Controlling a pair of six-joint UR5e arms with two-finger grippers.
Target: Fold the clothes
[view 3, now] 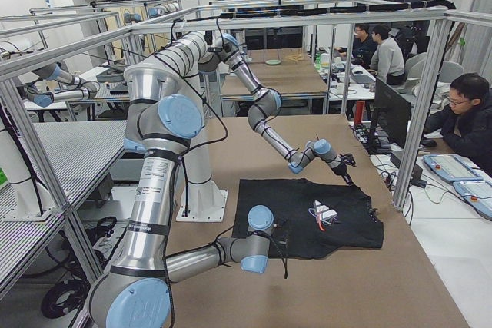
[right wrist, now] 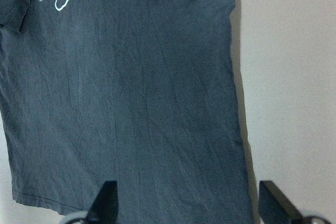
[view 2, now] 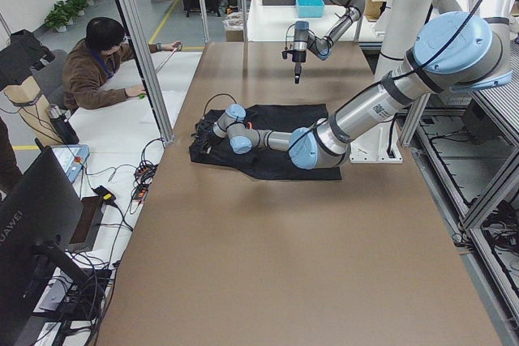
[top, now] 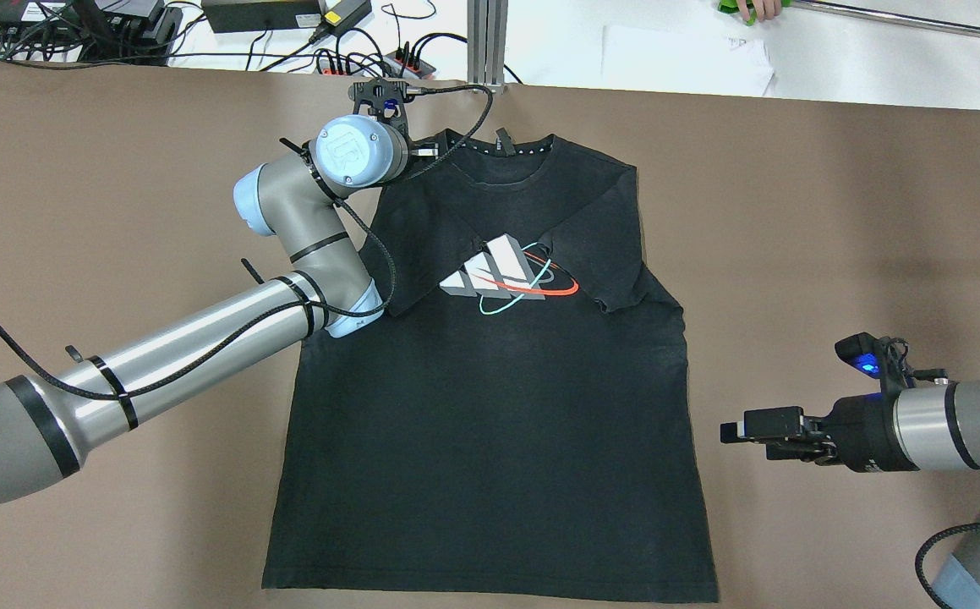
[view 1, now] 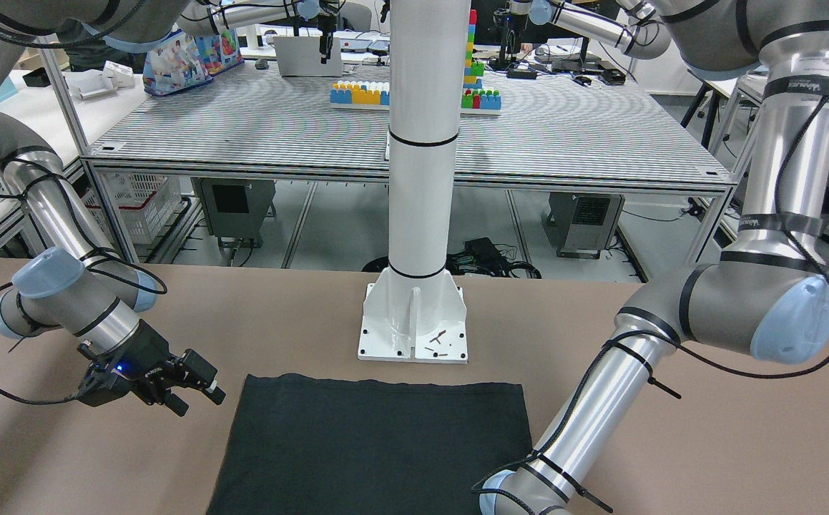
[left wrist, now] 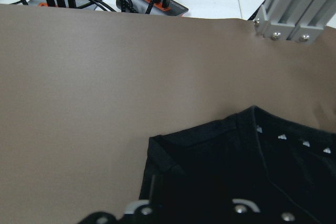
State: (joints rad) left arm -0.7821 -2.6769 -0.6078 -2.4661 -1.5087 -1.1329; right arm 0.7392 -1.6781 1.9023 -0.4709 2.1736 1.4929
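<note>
Overhead exterior view: the black shirt (top: pixel 490 440) lies flat and face up in the middle of the counter (top: pixel 836 211), collar toward the far edge and hem toward my base. Both sleeves (top: pixel 422 254) are already turned in across the chest, meeting at the printed logo (top: pixel 506 275). I judge the sleeve step done. The long body has yet to be folded over, so roughly the first part is finished and the larger folds remain.

My left hand (top: pixel 381 97) is at the collar by the shoulder on my left. It is nearly shut. My right hand (top: pixel 728 431) hovers over bare counter just beside the shirt's side edge on my right, fingers spread wide and holding nothing.

The collar sits near the far counter edge, with a metal post (top: pixel 487 38) and cables (top: pixel 371 59) just beyond, so there is little room there. The hem lies near the white pillar's base (view 1: pixel 414 322). Both flanks are open counter, which gives room for sideways sweeps.
</note>
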